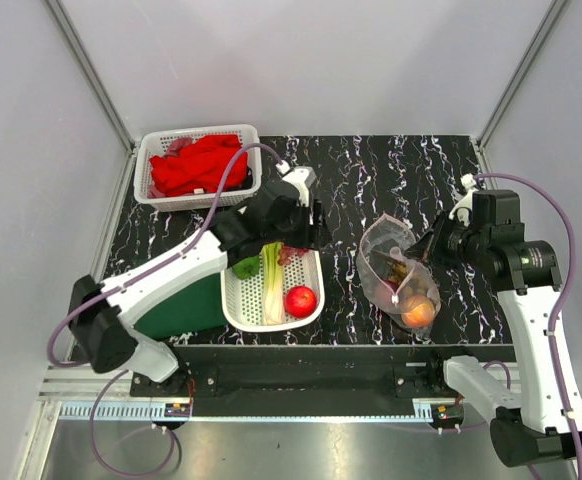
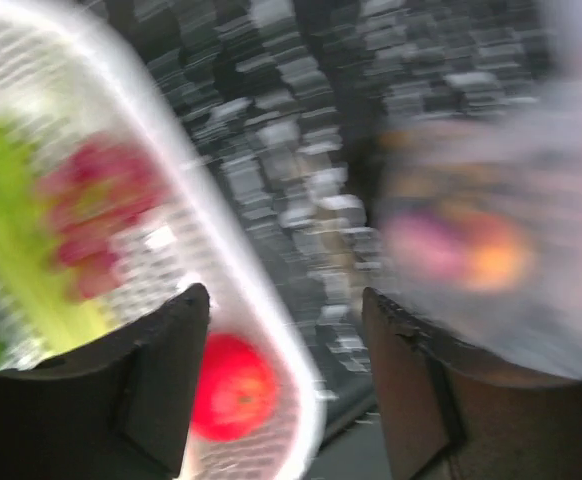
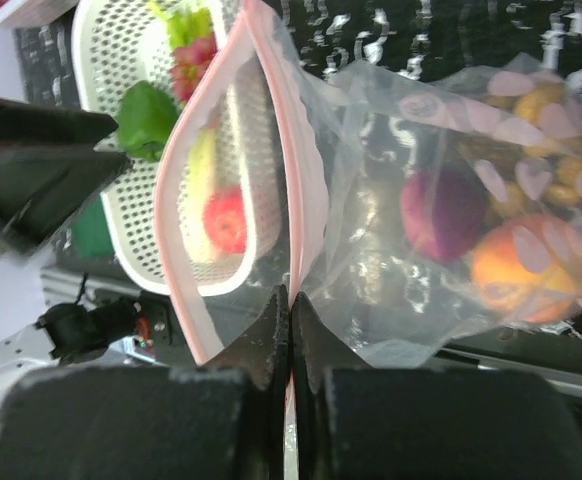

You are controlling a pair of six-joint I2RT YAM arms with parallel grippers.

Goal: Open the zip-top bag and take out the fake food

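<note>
The clear zip-top bag (image 1: 391, 262) lies right of centre with its mouth open; its pink zip strip (image 3: 271, 120) shows in the right wrist view. Inside it are a purple onion (image 3: 439, 215), an orange peach (image 3: 511, 272) and a yellow-brown berry bunch (image 3: 543, 108). My right gripper (image 3: 291, 300) is shut on the bag's zip edge, and also shows from above (image 1: 423, 252). My left gripper (image 1: 315, 228) is open and empty above the near basket's far end. That white basket (image 1: 233, 300) holds a red apple (image 1: 301, 300), leek (image 1: 271, 280) and green pepper (image 1: 245, 267).
A second white basket (image 1: 241, 135) with a red cloth (image 1: 196, 165) stands at the back left. A green board (image 1: 181, 305) lies under the left arm. The left wrist view is blurred; it shows the apple (image 2: 233, 385) and the bag (image 2: 491, 240).
</note>
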